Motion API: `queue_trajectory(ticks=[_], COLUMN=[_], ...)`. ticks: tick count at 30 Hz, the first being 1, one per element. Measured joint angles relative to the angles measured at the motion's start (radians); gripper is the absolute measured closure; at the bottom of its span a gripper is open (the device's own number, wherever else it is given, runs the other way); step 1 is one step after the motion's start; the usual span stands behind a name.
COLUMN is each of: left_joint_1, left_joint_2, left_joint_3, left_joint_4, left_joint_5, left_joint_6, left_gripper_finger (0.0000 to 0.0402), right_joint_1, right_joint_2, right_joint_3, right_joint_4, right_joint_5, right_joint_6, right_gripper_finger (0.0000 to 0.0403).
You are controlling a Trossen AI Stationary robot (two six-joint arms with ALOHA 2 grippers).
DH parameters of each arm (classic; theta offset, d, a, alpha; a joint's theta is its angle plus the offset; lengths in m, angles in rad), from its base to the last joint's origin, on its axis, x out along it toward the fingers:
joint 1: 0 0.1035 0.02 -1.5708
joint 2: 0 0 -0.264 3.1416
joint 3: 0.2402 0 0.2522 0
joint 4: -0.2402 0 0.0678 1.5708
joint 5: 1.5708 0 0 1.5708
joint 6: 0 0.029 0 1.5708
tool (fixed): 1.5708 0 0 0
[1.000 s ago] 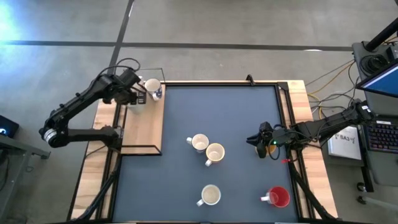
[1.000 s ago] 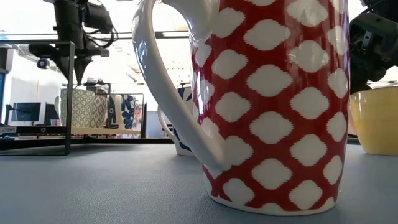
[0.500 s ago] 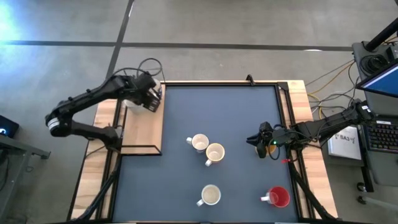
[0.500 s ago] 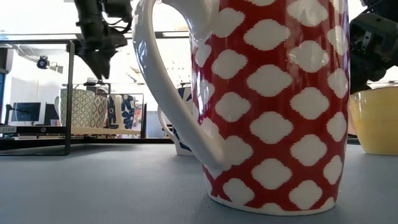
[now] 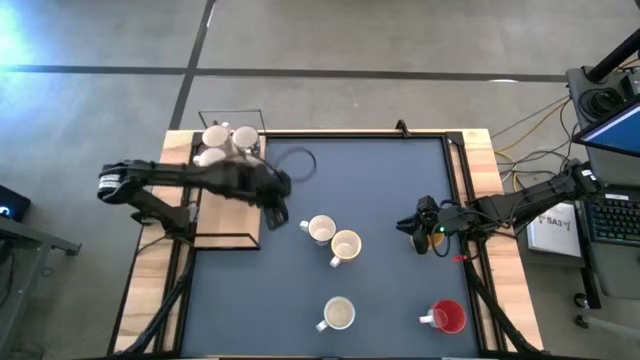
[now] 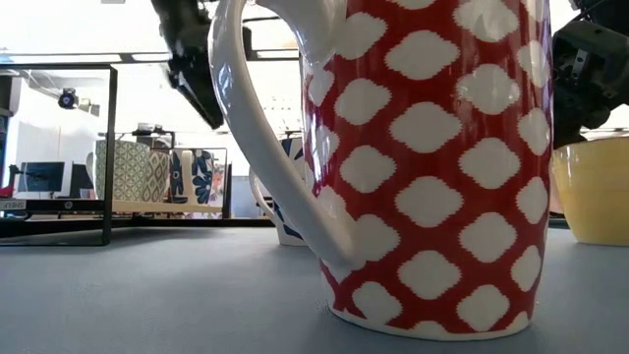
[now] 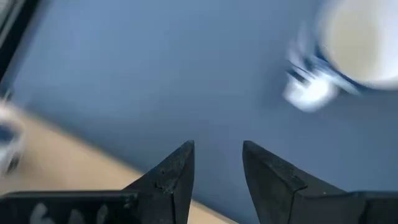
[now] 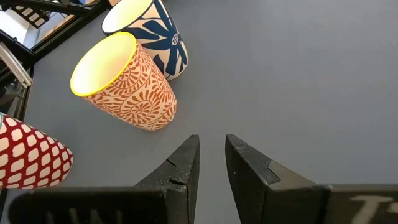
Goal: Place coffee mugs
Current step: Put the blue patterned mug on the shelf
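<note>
Filling the low view from closest range: red mug point(image 6: 432, 167) with white spots, standing near the middle of the table's front edge. Leaving open blue mat point(image 5: 380, 170) across the middle and far half. Sitting together mid-table, touching or nearly so: orange-patterned mug point(image 8: 127, 84) and blue-marked mug point(image 8: 149, 28). Hanging above the mat's right side, empty, fingers a narrow gap apart: right gripper point(image 5: 408, 224). Hovering over the mat's left edge beside the wooden shelf point(image 5: 235, 215), fingers apart and holding nothing: left gripper point(image 7: 217, 168). Resting at the shelf's far end: a cluster of white mugs point(image 5: 222, 140). Having swung away from that far corner since a second ago, leaving the mugs there.
</note>
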Motion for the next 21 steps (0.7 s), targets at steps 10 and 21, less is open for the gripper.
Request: queue_trajectory(ticks=[10, 21], left_joint_1=[-0.225, -0.276], left_joint_2=[0.083, 0.166], left_joint_3=[0.026, 0.027], left_joint_4=[0.146, 0.399], left_joint_5=[-0.085, -0.054], left_joint_6=[0.218, 0.512], left_gripper_finger=[0.0284, 0.0284], right_joint_1=[0.0, 0.0], right_joint_2=[0.0, 0.0], right_joint_3=[0.0, 0.0], right_joint_4=[0.0, 0.0], right_joint_5=[0.0, 0.0], right_joint_6=[0.0, 0.0], right_gripper_finger=[0.0335, 0.0335])
